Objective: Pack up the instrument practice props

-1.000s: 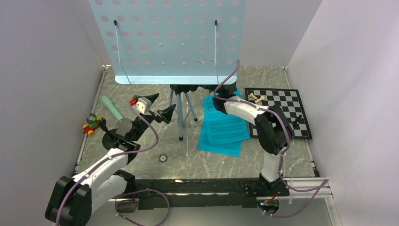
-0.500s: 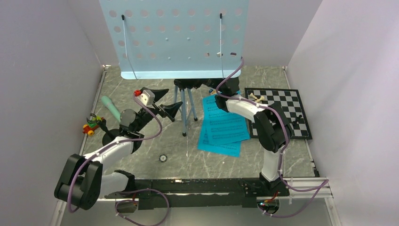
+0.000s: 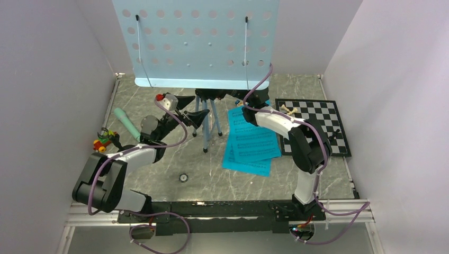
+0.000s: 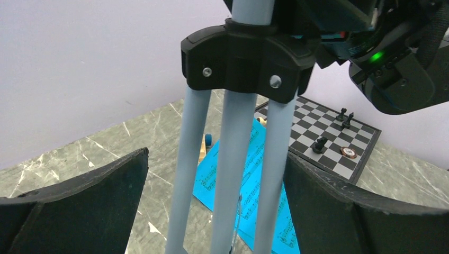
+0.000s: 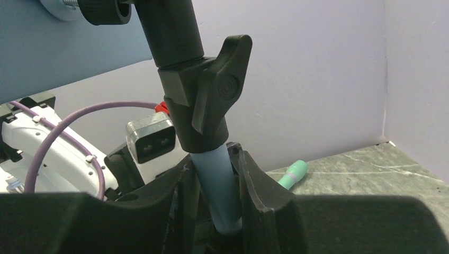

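The pale-blue music stand stands at the back, its perforated tray (image 3: 196,42) high over partly spread tripod legs (image 3: 209,124). My right gripper (image 5: 216,164) is shut on the stand's blue pole (image 5: 219,196) just below the black clamp knob (image 5: 217,95). My left gripper (image 4: 217,156) is open, its jaws wide on either side of the three legs (image 4: 230,174) below the black hub. Turquoise music sheets (image 3: 251,143) lie on the table right of the legs. The mint-green microphone (image 3: 126,123) leans at the left, its stand mostly hidden by my left arm.
A chessboard (image 3: 315,124) with a few pieces lies at the right, beside the sheets. A small toy car (image 3: 103,142) sits by the left wall. A small round fitting (image 3: 183,178) is set in the marble tabletop near the front. Walls enclose three sides.
My left gripper has moved up and right until its open jaws straddle the tripod legs. The stand's tray has shifted slightly right and up. The right gripper keeps its hold.
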You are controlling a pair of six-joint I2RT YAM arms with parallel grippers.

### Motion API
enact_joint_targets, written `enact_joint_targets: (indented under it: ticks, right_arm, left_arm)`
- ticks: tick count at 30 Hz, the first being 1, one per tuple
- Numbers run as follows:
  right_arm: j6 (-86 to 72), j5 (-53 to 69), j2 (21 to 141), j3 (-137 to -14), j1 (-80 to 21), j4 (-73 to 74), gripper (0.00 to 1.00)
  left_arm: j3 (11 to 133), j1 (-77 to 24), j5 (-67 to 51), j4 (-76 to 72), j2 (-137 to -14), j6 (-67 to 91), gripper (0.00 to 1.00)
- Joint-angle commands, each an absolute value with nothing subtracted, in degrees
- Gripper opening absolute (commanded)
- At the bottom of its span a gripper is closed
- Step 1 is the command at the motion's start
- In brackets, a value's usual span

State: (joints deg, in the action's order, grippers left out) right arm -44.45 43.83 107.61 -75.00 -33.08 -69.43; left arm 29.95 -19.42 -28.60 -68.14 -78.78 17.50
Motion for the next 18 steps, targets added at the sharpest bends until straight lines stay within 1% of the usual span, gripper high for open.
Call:
enact_joint_targets:
  ticks: [1,4,8,10,12,14,18]
  right_arm:
    - [-45.95,46.57,106.72,-73.83,-33.35,-62.16,0.0]
    - [-46.27,46.96,106.88,-73.98,-33.39,-62.72,0.0]
    - [-46.95,47.75,107.61,-74.55,-33.4,-63.73,0.0]
    - [-47.28,48.09,108.02,-74.98,-33.4,-64.2,0.0]
    - [-47.36,48.33,108.34,-75.29,-33.35,-64.54,0.0]
    - [-47.33,48.34,108.6,-75.57,-33.33,-64.77,0.0]
    - [-47.52,48.43,108.94,-76.06,-33.35,-65.01,0.0]
  left_arm:
    - [33.6,-18.85,-28.96,-72.42,-80.53,17.15,0.99]
    - [34.79,-18.81,-30.62,-73.13,-82.97,17.65,0.99]
    - [35.9,-18.81,-34.77,-77.7,-87.44,21.43,0.99]
    - [36.41,-18.8,-37.08,-80.14,-89.66,23.52,0.95]
    - [36.75,-18.8,-38.63,-81.66,-91.46,25.03,0.89]
    - [37.18,-18.85,-39.98,-82.41,-92.89,25.9,0.81]
    - [38.52,-18.97,-42.46,-81.01,-94.03,25.73,0.54]
